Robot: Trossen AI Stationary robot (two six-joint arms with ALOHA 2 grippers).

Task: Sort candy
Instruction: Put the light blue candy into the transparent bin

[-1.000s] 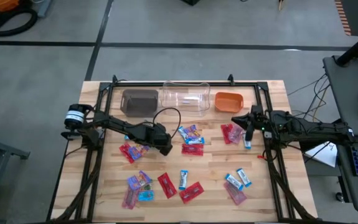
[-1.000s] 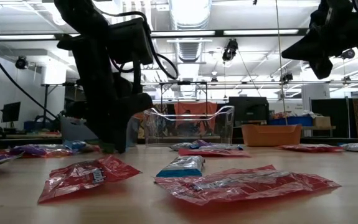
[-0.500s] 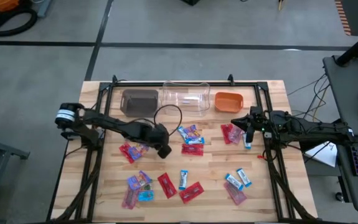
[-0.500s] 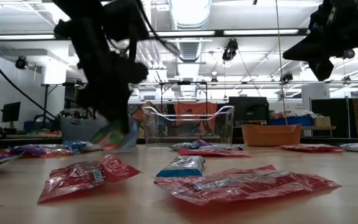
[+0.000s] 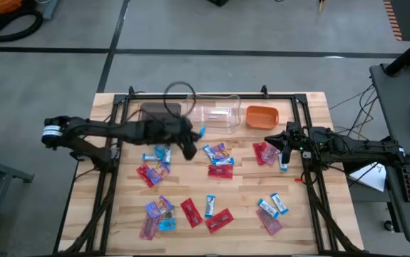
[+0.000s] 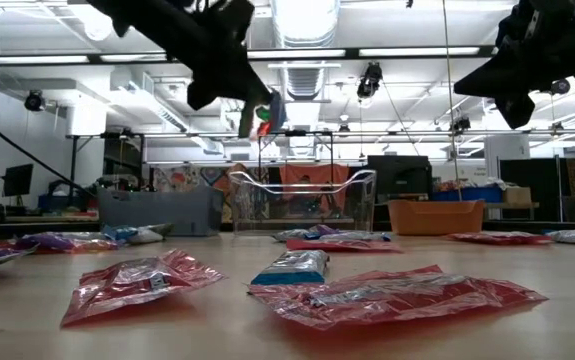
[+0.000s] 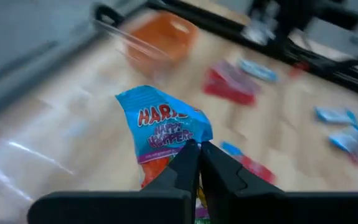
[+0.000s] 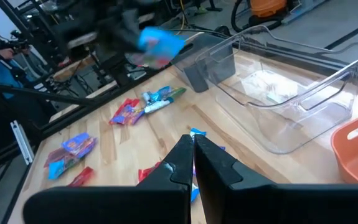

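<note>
My left gripper (image 5: pixel 195 137) is high over the table, just near of the clear bin (image 5: pixel 215 111), shut on a blue multicolour candy packet (image 7: pixel 163 127). The packet also shows in the high view (image 5: pixel 202 130) and the low view (image 6: pixel 265 113). My right gripper (image 5: pixel 284 148) waits shut and empty above the table's right side, over a blue-and-white candy (image 5: pixel 283 165). Several other candies lie flat on the table, such as the red ones (image 5: pixel 219 220) and purple ones (image 5: pixel 158 208). My left gripper pinches the packet by one end (image 7: pixel 180 151) between its two fingers. The rest of the packet sticks out past the fingertips. It is lifted clear of the table, high above it in the low view.
A dark grey bin (image 5: pixel 160 116), the clear bin and an orange bin (image 5: pixel 262 116) stand in a row at the far edge. A black frame rail (image 5: pixel 112 171) runs along each side of the table. Candies lie scattered over the near half.
My left gripper has risen from the table's surface with the blue packet and gone toward the far edge, toward the clear bin. The packet is now lifted clear, well above the table. The right arm has kept still.
</note>
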